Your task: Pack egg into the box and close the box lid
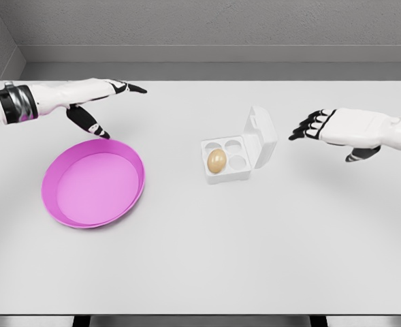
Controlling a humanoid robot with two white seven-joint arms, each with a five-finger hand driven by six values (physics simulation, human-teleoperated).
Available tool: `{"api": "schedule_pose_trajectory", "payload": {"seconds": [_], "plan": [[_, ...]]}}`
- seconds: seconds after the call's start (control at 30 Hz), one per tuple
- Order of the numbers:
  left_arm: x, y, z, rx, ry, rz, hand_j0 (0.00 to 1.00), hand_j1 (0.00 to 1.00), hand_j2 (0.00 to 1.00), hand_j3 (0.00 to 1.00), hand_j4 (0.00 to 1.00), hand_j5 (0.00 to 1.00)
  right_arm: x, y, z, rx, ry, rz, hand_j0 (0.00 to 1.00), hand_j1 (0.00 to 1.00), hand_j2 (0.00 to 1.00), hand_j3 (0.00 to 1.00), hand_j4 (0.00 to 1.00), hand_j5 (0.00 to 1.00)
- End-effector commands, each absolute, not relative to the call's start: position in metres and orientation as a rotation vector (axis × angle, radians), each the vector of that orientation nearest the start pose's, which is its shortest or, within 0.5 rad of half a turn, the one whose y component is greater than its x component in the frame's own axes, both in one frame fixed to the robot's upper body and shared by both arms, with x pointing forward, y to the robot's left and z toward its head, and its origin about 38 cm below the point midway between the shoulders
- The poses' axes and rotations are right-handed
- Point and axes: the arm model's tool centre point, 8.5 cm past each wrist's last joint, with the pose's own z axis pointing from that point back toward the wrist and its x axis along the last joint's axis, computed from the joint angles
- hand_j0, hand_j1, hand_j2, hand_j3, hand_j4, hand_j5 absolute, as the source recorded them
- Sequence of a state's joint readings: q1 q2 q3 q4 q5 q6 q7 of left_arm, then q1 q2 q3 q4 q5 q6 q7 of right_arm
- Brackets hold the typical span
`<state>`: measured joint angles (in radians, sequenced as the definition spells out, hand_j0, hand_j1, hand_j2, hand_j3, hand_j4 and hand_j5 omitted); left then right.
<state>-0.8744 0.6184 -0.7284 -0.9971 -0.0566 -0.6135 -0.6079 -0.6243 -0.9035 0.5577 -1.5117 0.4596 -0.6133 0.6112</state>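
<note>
A small white egg box [233, 161] sits near the table's middle, its lid [261, 133] standing open at the right. One brown egg [216, 161] rests in the box's front left cup; the other cups are bare. My right hand [308, 127] hovers to the right of the lid, fingers spread and holding nothing, a short gap from it. My left hand [111, 102] is far left, above the pink bowl's far rim, fingers extended and open.
A wide pink bowl [129, 160] with nothing in it lies on the left of the white table [254, 259]. A grey wall runs behind the table's far edge.
</note>
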Motion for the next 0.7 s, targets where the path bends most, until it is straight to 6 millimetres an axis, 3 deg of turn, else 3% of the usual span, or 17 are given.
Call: {"api": "schedule_pose_trajectory", "payload": {"seconds": [0.0, 0.23, 0.43, 0.57, 0.67], "plan": [[0.509, 0.295, 0.216, 0.129, -1.514, -1.719, 1.00, 1.00, 1.00, 1.00, 1.00, 1.00, 0.427, -0.326, 0.228, -0.505, -1.240, 2.218, 1.00, 1.00, 1.00, 1.00, 1.00, 1.00], [0.507, 0.300, 0.215, 0.133, -1.510, -1.711, 1.00, 1.00, 1.00, 1.00, 1.00, 1.00, 0.442, -0.318, 0.216, -0.478, -1.222, 2.210, 1.00, 1.00, 1.00, 1.00, 1.00, 1.00], [0.510, 0.363, 0.208, 0.170, -1.469, -1.514, 1.00, 1.00, 1.00, 1.00, 1.00, 1.00, 0.439, -0.310, 0.218, -0.473, -1.235, 2.240, 1.00, 1.00, 1.00, 1.00, 1.00, 1.00], [0.503, 0.415, 0.191, 0.228, -1.362, -1.410, 1.00, 1.00, 1.00, 1.00, 1.00, 1.00, 0.436, -0.302, 0.220, -0.467, -1.250, 2.263, 1.00, 1.00, 1.00, 1.00, 1.00, 1.00], [0.501, 0.425, 0.184, 0.232, -1.337, -1.381, 1.00, 1.00, 1.00, 1.00, 1.00, 1.00, 0.434, -0.298, 0.223, -0.469, -1.262, 2.273, 1.00, 1.00, 1.00, 1.00, 1.00, 1.00]]}}
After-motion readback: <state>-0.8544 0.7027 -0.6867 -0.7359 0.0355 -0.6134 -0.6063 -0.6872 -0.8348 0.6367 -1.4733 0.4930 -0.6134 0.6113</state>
